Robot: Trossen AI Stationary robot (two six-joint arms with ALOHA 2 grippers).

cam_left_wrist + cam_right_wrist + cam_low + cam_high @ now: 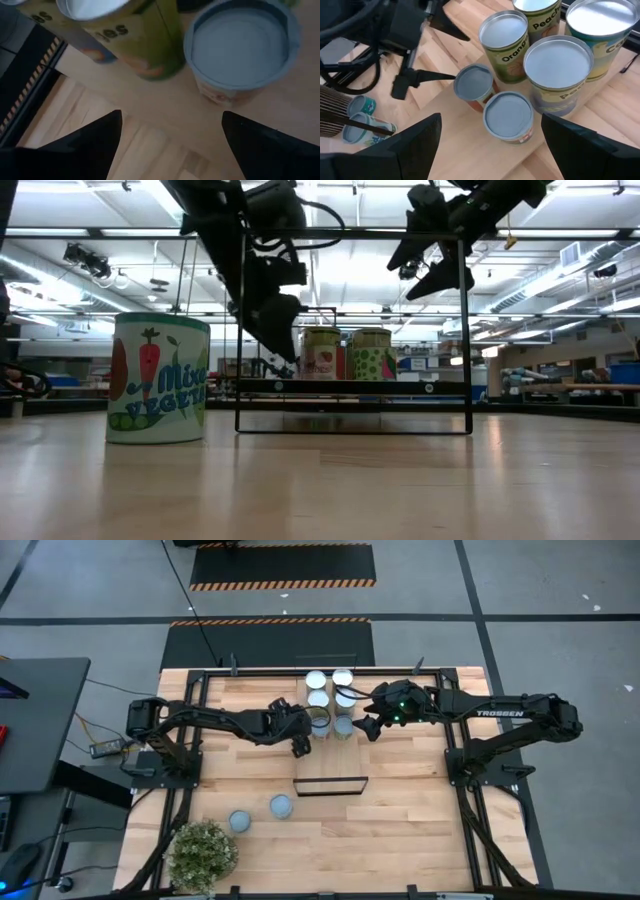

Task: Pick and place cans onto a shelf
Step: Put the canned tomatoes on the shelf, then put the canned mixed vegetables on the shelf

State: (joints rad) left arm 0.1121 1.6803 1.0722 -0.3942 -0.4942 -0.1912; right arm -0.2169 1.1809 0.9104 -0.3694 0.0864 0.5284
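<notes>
Cans (pixel 330 703) we count six clustered on the far half of the shelf (pixel 330 765), two more (pixel 260 813) on the bench (pixel 400 820) near the potted plant (pixel 202 854), left fingers (pixel 300 745) and right fingers (pixel 366 728) spread apart, holding nothing, flanking the cluster.

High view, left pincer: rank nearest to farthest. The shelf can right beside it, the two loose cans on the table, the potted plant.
From the left pincer:
1. shelf can, just beside it, on the shelf.
2. inner loose can, on the table by the shelf's framed end.
3. outer loose can, further toward the plant.
4. potted plant, at the table corner.
</notes>
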